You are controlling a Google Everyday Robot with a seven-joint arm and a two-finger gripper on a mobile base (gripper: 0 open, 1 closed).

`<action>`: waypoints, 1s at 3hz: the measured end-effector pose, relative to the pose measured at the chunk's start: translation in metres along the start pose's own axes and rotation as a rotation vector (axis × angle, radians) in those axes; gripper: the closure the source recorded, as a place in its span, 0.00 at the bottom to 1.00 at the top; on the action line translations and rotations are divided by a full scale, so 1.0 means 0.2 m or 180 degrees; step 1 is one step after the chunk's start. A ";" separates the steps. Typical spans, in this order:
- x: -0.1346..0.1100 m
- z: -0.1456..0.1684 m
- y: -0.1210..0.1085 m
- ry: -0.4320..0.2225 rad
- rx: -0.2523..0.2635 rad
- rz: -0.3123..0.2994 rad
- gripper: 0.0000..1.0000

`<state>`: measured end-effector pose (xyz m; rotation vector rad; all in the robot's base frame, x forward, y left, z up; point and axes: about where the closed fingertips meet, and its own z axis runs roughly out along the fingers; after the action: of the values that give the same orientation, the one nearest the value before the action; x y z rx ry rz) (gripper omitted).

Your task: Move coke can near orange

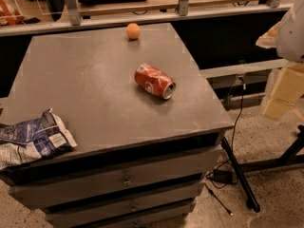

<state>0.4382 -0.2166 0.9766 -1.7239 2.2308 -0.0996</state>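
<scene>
The coke can (155,81), dented and red with white lettering, lies on its side near the middle right of the grey cabinet top (85,80), its silver end facing front right. The orange (133,31), small and round, sits near the far edge of the top, well behind the can and slightly to its left. My gripper (280,96), cream-coloured under a white arm part, hangs at the right edge of the view, off the cabinet, to the right of the can and apart from it.
A crumpled blue-and-white snack bag (33,139) lies at the front left corner, partly over the edge. The cabinet has drawers below. A black stand leg (240,175) and cables cross the floor to the right. A rail and shelf run behind.
</scene>
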 end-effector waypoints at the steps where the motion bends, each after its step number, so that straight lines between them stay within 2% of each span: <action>1: 0.00 0.00 0.00 0.0000 0.0001 0.0000 0.00; 2: -0.02 0.02 -0.01 -0.0213 -0.0013 0.0066 0.00; 3: -0.08 0.09 -0.03 -0.0846 -0.0072 0.0258 0.00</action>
<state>0.4530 -0.1999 0.9654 -1.5535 2.1082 0.1646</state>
